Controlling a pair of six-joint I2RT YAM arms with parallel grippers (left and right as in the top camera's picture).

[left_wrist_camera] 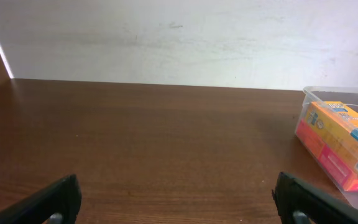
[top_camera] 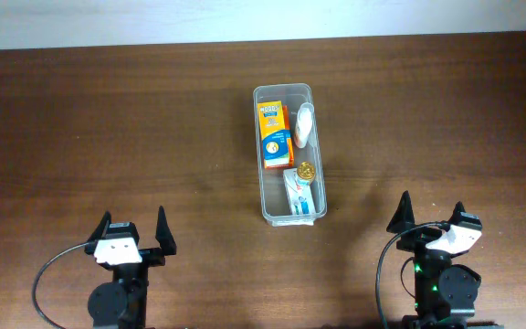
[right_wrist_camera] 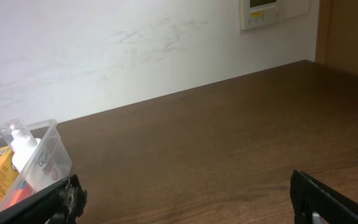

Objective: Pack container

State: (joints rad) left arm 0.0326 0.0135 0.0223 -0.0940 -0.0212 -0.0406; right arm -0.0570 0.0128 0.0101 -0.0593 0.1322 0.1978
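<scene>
container [top_camera: 259,187]: middle of counter [top_camera: 108,119], toward back edge, long axis back-to-front, orange box [top_camera: 273,135] inside | left gripper [top_camera: 133,219]: splayed, empty, by front edge | right gripper [top_camera: 432,208]: splayed, empty, nearer; container forward-left of it

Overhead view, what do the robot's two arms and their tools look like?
The left arm and right arm are black with round joint housings. The left tool and right tool each have two black pointed fingers flanking a white block. A black cable loops beside the left arm; small green lights glow on the right arm.
</scene>
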